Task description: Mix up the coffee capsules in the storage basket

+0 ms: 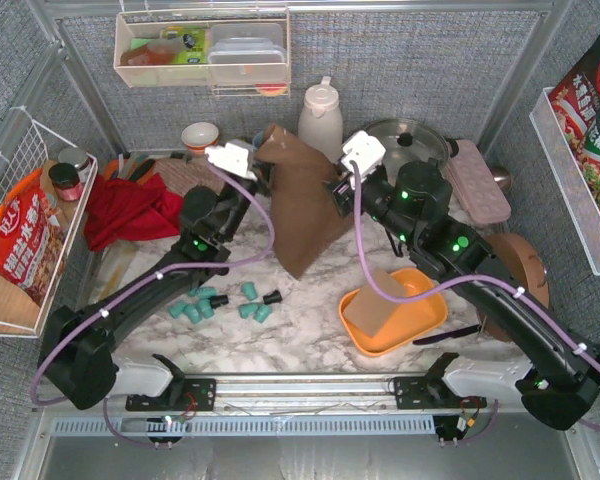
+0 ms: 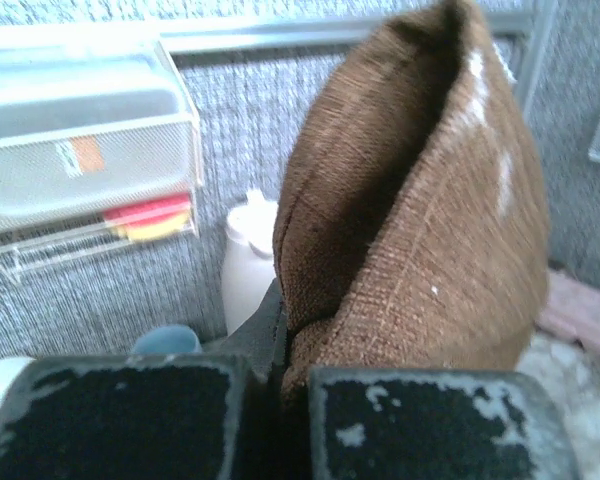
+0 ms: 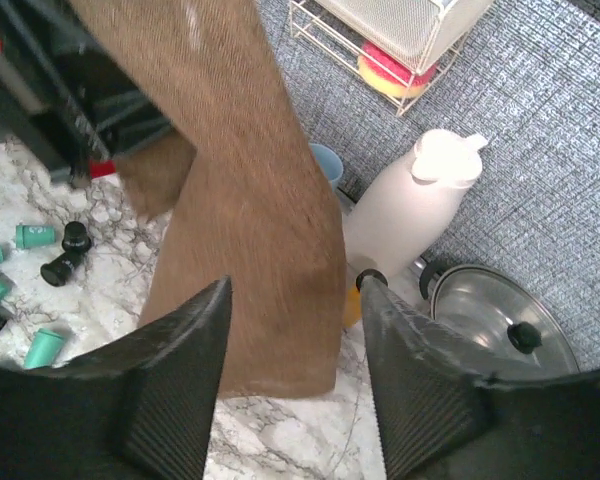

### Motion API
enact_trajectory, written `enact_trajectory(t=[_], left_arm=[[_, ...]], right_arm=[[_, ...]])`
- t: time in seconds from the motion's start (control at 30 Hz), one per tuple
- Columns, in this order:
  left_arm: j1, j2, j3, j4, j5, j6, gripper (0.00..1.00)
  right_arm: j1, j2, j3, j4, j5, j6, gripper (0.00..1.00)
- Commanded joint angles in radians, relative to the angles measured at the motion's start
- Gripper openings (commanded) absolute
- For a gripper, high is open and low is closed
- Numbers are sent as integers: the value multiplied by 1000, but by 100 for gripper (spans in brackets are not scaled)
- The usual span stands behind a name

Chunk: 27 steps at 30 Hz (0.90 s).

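The left claw (image 2: 285, 395) is fully closed, its pads pinching an edge of a brown cloth (image 2: 410, 230), which hangs above the tabletop (image 1: 310, 340). The right claw (image 3: 295, 390) stands partly open. The cloth hangs just ahead of its spread fingers and is not gripped. The coffee capsules (image 1: 225, 302), teal and black, lie scattered on the tabletop, left of the orange storage basket (image 1: 425, 320) and outside it.

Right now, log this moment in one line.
left gripper: shut on brown cloth | right gripper: open | coffee capsules: on table, outside storage basket
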Motion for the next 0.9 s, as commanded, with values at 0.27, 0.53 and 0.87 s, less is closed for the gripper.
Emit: enact_trajectory(t=[0.27,0.53,0.87], left_arm=[[154,143,366,-58,-335,0,0],[256,242,503,-82,-443,105,0],[407,361,560,-179,-539,200,0]], right_arm=[[1,-106,8,-181,121,106,71],[1,-147,-76,-227,119,121,71],[1,-163,-200,-251,173,161,71]])
